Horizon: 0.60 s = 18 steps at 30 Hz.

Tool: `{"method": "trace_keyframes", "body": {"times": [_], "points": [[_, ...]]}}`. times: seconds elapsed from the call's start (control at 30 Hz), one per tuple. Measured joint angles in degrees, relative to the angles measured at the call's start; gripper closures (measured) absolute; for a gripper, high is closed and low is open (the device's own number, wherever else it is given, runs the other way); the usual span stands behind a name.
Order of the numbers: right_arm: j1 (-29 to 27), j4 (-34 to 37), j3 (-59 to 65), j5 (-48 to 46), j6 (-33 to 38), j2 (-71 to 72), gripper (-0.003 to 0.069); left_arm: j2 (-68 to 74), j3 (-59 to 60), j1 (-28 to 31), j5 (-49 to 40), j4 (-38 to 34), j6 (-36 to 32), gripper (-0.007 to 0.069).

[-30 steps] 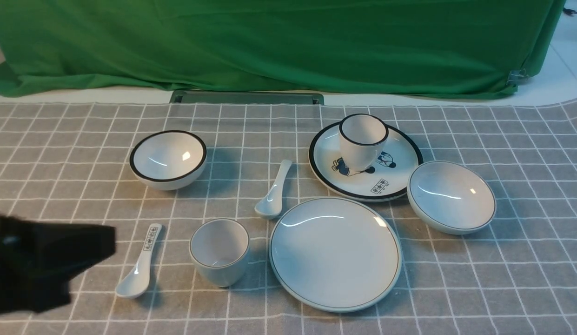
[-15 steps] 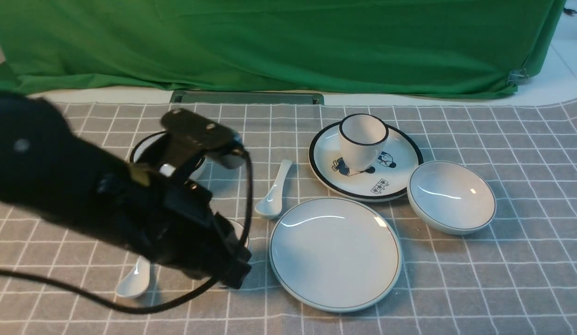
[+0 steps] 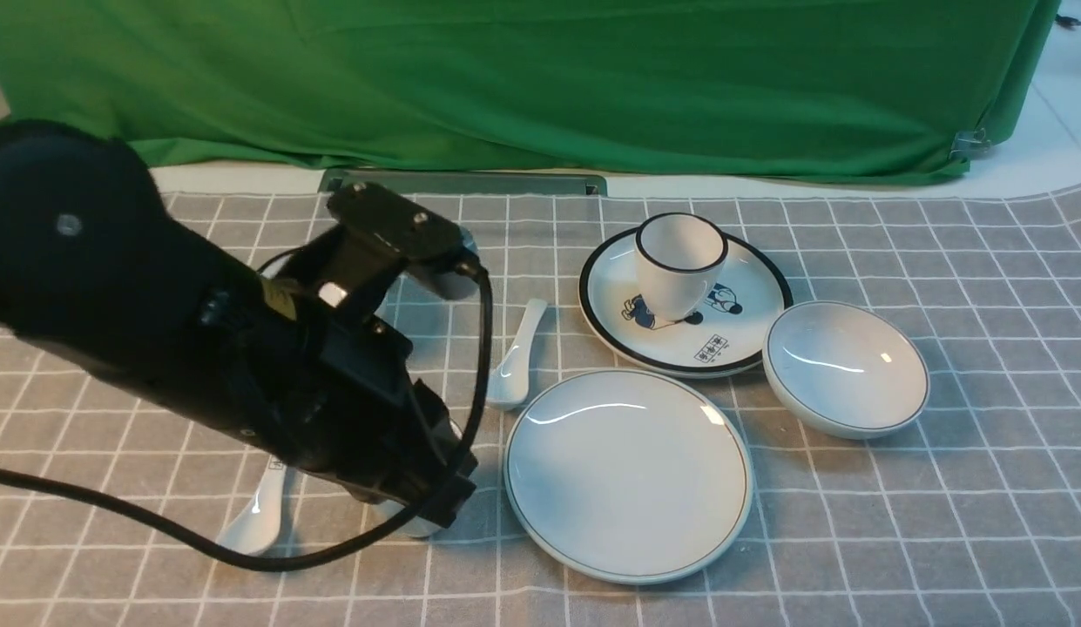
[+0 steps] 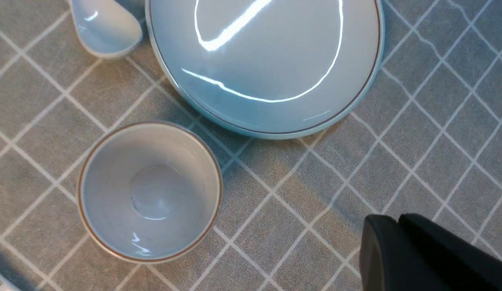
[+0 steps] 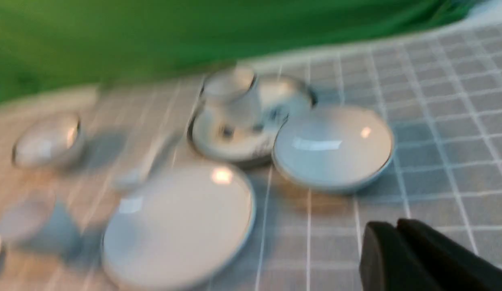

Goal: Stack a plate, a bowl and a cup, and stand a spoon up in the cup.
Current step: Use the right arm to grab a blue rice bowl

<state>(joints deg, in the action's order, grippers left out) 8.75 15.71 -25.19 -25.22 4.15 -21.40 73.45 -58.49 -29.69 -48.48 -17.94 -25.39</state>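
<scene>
The plain white plate (image 3: pixel 627 475) lies front centre on the checked cloth. The wide shallow bowl (image 3: pixel 845 366) sits to its right. The plain spoon (image 3: pixel 514 357) lies just behind the plate's left edge. My left arm hides nearly all of the thin-rimmed cup in the front view. The left wrist view shows the cup (image 4: pixel 149 192) upright and empty below, beside the plate (image 4: pixel 267 60) and the spoon (image 4: pixel 105 24). My left gripper (image 4: pixel 396 220) is shut and empty above the cloth beside the cup. My right gripper (image 5: pixel 396 226) is shut and empty, held high, well away from the bowl (image 5: pixel 333 147).
A black-rimmed cup (image 3: pixel 679 261) stands on the cartoon plate (image 3: pixel 732 335) behind the plain plate. A spoon with printed characters (image 3: pixel 257 514) lies at the front left, partly under my left arm. The arm hides most of the black-rimmed bowl. A green curtain hangs behind the table.
My left arm has swung in from the left edge, over the cup and the black-rimmed bowl, and has shifted slightly right and away in the last half second. The dishes have not moved.
</scene>
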Motion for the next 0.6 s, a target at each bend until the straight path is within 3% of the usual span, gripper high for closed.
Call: {"method": "trace_keyframes", "body": {"times": [0.1,0.3,0.6], "points": [[3.0,-1.4,-13.3,-11.9,6.5,-17.3,0.0596,-3.5,0.0,0.0,0.5,0.0,0.0,0.0608],[5.1,-2.6,-26.1,-18.3,10.6,-39.7,0.0552,-14.1,3.6,0.0,4.3,0.0,0.0,0.0608],[9.5,-5.5,-40.7,-18.5,13.2,-66.6,0.0246,-39.6,16.8,0.0,13.0,-0.9,0.0,0.0608]]}}
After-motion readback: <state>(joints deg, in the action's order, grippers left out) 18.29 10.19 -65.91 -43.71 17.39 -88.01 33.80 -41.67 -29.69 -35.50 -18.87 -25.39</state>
